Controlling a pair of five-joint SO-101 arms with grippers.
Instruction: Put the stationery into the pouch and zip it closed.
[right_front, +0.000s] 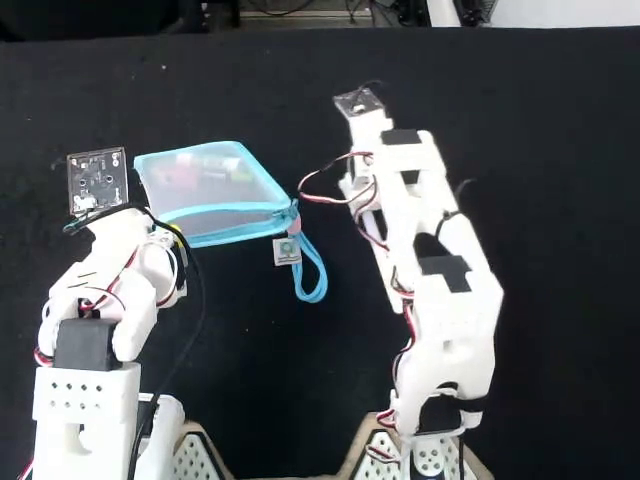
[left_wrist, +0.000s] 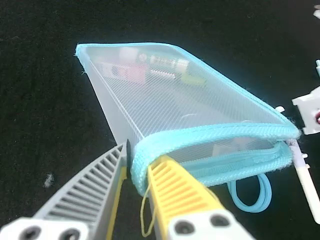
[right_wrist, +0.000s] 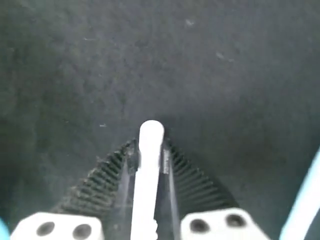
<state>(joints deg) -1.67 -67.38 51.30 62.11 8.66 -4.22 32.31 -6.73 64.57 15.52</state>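
High view has the black bench (right_front: 520, 120) carrying everything. The right arm (right_front: 430, 260) stretches from the near edge toward the middle, its wrist bent down just right of the pouch's zipper end. The left arm (right_front: 110, 290) folds up from the near left corner, its wrist covering its hand. The pouch (right_front: 215, 195), clear mesh with teal trim, lies in the bench's left half, zipper edge facing the near edge.

In the left wrist view, the left hand (left_wrist: 137, 150) is clamped on the pouch's teal zipper corner. The right hand (right_wrist: 150, 145) pinches a slim white stick (right_wrist: 147, 180). Stationery (left_wrist: 160, 67) shows as blurred coloured shapes through the mesh. A teal loop (right_front: 312, 275) and small tag (right_front: 287, 251) trail toward the near edge. Whether the zipper is fully shut is unclear.
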